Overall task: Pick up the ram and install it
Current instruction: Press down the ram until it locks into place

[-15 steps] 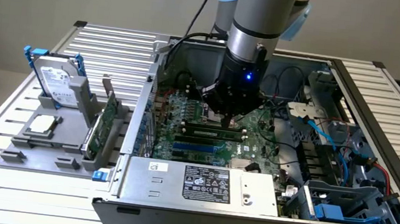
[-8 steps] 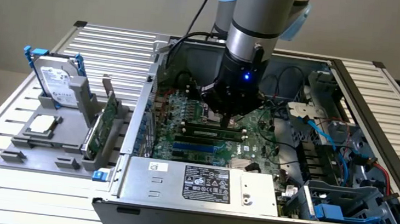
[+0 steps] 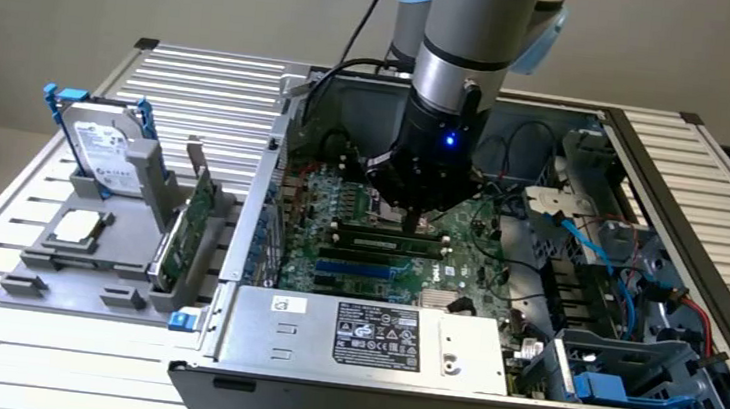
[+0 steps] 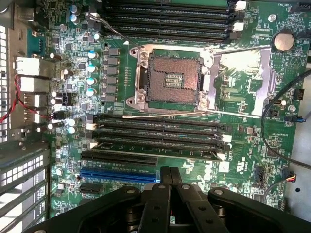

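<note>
Jaws: your black metal gripper (image 3: 420, 213) has them pressed together, and they hold nothing.
Ram: the long, thin green circuit-board stick (image 3: 386, 239) stands edge-up among the black plastic slots at the centre of the exterior view, just under the jaws.
Board: glossy green motherboard (image 4: 243, 111) with a square metal-framed socket (image 4: 170, 80).
Bench: ribbed pale metal slats (image 3: 4, 331).

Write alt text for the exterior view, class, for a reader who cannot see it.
A robot arm's shut gripper reaches into an open computer case, just above the green motherboard and its black memory slots. On a grey stand at the exterior view's left sit a hard drive and an upright green card.
</note>
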Tool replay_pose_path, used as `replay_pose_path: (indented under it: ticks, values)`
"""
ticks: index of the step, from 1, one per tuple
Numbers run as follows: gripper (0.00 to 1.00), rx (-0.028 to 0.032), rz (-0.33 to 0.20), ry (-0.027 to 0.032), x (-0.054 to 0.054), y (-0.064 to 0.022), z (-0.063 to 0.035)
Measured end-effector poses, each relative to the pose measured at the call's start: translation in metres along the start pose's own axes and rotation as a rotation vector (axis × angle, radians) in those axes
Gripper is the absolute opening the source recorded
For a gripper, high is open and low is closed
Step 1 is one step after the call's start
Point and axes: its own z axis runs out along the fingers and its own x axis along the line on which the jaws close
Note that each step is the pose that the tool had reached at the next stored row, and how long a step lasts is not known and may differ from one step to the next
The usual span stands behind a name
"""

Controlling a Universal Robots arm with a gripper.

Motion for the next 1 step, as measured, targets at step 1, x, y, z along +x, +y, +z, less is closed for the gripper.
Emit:
replay_pose_path:
  ticks: [1]
  values:
    - [0.11,0.0000,0.000,0.0000,0.0000,0.0000,0.0000]
